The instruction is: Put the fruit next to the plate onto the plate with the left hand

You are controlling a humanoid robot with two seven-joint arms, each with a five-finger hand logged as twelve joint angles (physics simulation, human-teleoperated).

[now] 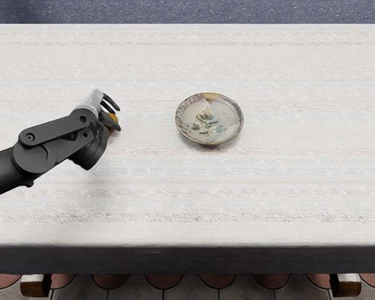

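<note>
We see the left hand [100, 116] clenched over the fruit [113, 117], well apart from the plate [182, 107] at its 9 o'clock, fingers wrapped from above, likely so it can carry toward 3 o'clock.

One camera, mounted at the robot's head, looked down at a slant on the bench [250, 187] from its near side, facing the far edge. The plate [209, 118] lay a little above and right of the frame's centre and showed small, so the view was taken from well back rather than close in. The bench top ran past the plate to both side edges of the frame. Beyond the plate, the far edge and a dark strip [187, 11] filled the top. Nearer than the plate, the bench's dark front edge and tiled floor [187, 289] closed the bottom. The left arm [44, 147] entered from the plate's left.
</note>
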